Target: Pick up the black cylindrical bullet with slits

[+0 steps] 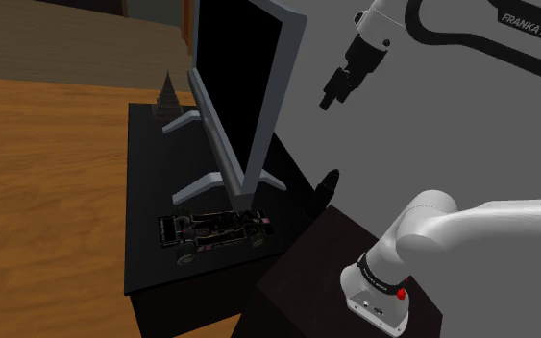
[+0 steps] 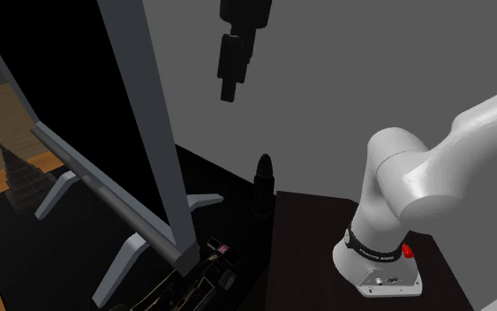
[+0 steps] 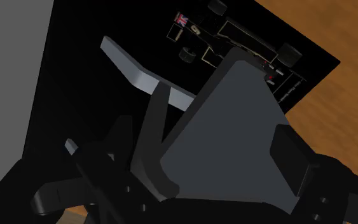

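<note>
High above the black bullet (image 2: 262, 179), the claw (image 2: 229, 92) points downward, fingers (image 3: 290, 156) apart.

monitor (image 1: 239, 86): upright on black table (image 1: 148, 182)
toy race car (image 1: 215, 229): beside monitor's foot
ridged cone (image 1: 169, 101): table's far end

Found the bullet (image 1: 328, 187) beside the monitor (image 1: 244, 86) plain black. Saw the monitor grey-framed, black-screened. Noted gold lines and a red-white-blue flag on the black toy car (image 1: 215, 230) by the monitor's feet.
</note>
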Controlling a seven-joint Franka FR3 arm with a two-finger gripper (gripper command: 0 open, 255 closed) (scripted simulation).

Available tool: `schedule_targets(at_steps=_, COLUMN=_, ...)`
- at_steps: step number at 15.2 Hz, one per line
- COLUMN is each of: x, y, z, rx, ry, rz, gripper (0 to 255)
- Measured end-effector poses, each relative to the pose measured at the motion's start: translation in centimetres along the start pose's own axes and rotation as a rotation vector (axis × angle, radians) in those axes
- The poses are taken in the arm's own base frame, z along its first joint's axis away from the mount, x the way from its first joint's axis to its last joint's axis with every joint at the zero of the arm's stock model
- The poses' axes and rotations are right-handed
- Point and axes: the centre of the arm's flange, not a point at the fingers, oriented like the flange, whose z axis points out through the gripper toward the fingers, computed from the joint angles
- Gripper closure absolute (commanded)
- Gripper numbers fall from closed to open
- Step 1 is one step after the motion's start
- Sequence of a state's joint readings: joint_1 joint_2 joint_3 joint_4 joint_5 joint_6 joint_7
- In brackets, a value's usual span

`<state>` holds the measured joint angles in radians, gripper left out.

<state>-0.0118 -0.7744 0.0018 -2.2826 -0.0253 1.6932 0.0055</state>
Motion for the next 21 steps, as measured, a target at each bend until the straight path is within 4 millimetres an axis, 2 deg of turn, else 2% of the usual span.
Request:
schedule_targets(at_steps=2, x=-0.3, y=0.5, z=0.5, rx=0.0, ry=0.006, rz=0.005, gripper=0)
schedule_targets(at_steps=6, x=-2.3, y=3.5, z=3.7, rx=0.0, ry=0.051, rz=0.043, gripper=0)
schedule_targets(at_steps=13, x=-5.9, y=8.9, z=10.1, rx=0.001, ry=0.14, rz=0.116, gripper=0)
schedule_targets(at_steps=21, x=-10.2, y=16.0, z=18.7, rx=0.002, ry=0.242, rz=0.2, gripper=0)
